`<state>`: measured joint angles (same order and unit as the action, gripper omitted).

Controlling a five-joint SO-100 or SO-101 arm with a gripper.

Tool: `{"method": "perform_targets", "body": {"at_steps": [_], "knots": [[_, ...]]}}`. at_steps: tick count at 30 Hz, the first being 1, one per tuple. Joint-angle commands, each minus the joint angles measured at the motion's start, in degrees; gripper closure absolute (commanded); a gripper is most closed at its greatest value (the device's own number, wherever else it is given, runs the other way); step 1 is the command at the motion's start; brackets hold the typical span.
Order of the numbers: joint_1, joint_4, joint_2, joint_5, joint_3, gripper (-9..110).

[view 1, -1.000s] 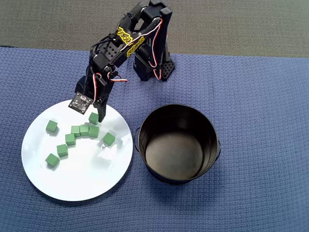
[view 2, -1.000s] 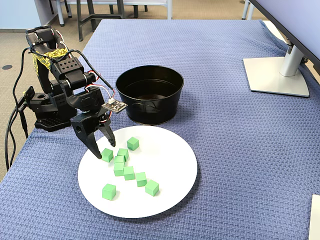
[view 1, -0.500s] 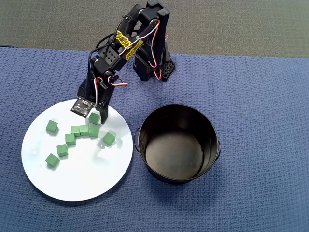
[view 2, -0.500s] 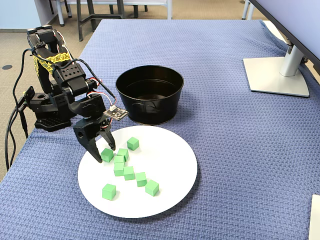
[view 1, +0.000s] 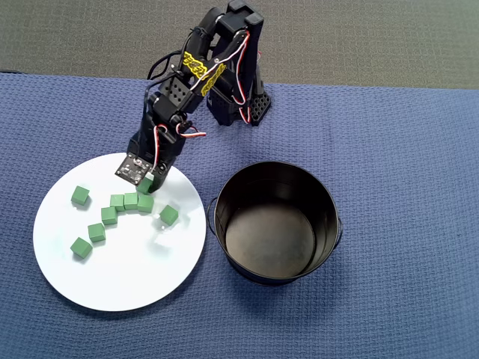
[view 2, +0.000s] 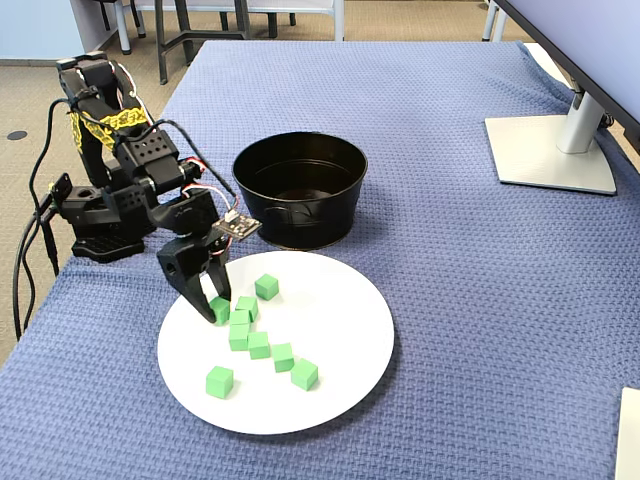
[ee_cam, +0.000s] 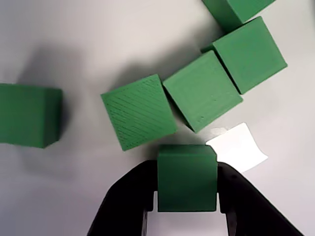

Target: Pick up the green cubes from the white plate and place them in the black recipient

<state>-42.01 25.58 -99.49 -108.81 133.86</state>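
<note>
The white plate [view 1: 127,278] lies on the left in the overhead view, with several green cubes [view 1: 109,215] scattered on it. My gripper [view 1: 147,185] is down at the plate's far edge, shut on one green cube [ee_cam: 187,178]; the wrist view shows the black jaws pressing its two sides. I cannot tell whether this cube is off the plate [ee_cam: 98,39]. Other cubes [ee_cam: 139,112] lie just ahead of it. The black pot [view 1: 277,222] stands right of the plate and is empty. In the fixed view the gripper [view 2: 218,306] is at the plate's [view 2: 340,310] left edge, with the pot [view 2: 300,188] behind.
A blue cloth [view 1: 389,149] covers the table. The arm's base [view 1: 247,105] stands at the far edge beyond the plate and pot. A monitor stand [view 2: 550,150] sits at the far right in the fixed view. A white object [view 2: 630,435] shows at the bottom right corner.
</note>
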Motion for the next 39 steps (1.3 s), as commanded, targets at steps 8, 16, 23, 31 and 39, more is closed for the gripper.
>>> {"method": "perform_targets", "body": {"at_steps": [8,16,23,31,39], "knots": [[5.80,27.69,-23.20,25.75,-13.80,101],[15.56,43.51,-37.35,45.00,-19.95,101],[32.43,44.56,-31.99,66.09,-29.53,102],[52.82,42.54,-13.97,82.62,-38.06,102],[52.73,40.08,-15.21,78.13,-38.67,62]]}}
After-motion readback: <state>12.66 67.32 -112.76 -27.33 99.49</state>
